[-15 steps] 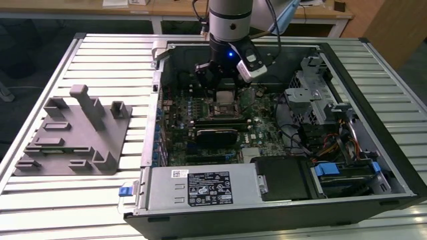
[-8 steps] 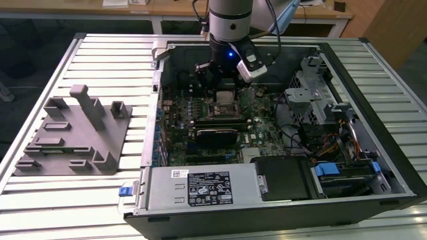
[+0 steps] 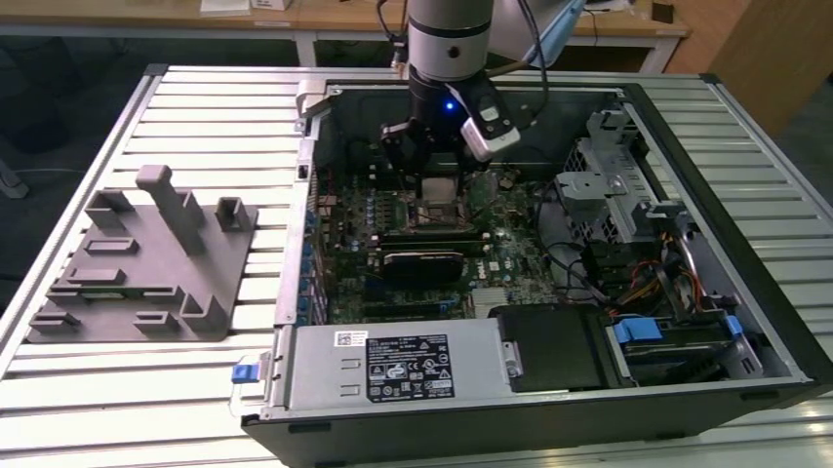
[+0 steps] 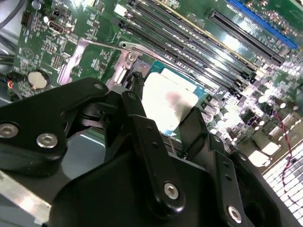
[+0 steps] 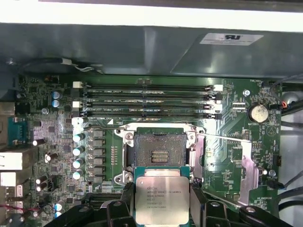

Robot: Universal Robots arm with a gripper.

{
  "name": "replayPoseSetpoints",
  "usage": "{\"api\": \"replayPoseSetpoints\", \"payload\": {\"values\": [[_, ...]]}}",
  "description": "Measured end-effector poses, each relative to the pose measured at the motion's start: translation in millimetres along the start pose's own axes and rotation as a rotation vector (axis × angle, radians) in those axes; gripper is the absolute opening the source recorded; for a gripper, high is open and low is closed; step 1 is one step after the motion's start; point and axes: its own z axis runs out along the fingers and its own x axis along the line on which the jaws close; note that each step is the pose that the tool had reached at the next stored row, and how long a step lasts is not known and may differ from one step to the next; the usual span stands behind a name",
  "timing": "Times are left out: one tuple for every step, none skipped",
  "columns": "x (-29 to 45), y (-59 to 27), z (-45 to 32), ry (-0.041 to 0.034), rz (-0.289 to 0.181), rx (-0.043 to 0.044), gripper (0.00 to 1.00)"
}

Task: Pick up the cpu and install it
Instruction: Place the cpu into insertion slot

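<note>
Slatted table, open computer case. Grips cpu in gripper near empty socket. Best kept level, squared to socket.

The gripper has the cpu clamped between its black fingers, one pressed to each side of the pale, shiny chip. Under the cpu lies the green motherboard. A silvery metal bracket stands open just beside the cpu. Long black memory slots run just beyond the chip, and a coin battery sits well apart from it.
</note>
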Motion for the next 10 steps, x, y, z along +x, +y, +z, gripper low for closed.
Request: {"api": "replayPoseSetpoints", "payload": {"values": [[0.0,0.0,0.0,0.0005,0.017,0.0006,0.54],[0.0,0.0,0.0,0.0010,0.034,0.0013,0.54],[0.0,0.0,0.0,0.0015,0.053,0.0021,0.54],[0.0,0.0,0.0,0.0020,0.070,0.0028,0.54],[0.0,0.0,0.0,0.0025,0.088,0.0035,0.54],[0.1,0.0,0.0,0.0030,0.106,0.0043,0.54],[0.0,0.0,0.0,0.0035,0.124,0.0050,0.54],[0.0,0.0,0.0,0.0040,0.141,0.0057,0.54],[0.0,0.0,0.0,0.0044,0.158,0.0064,0.54],[0.0,0.0,0.0,0.0049,0.176,0.0071,0.54]]}}
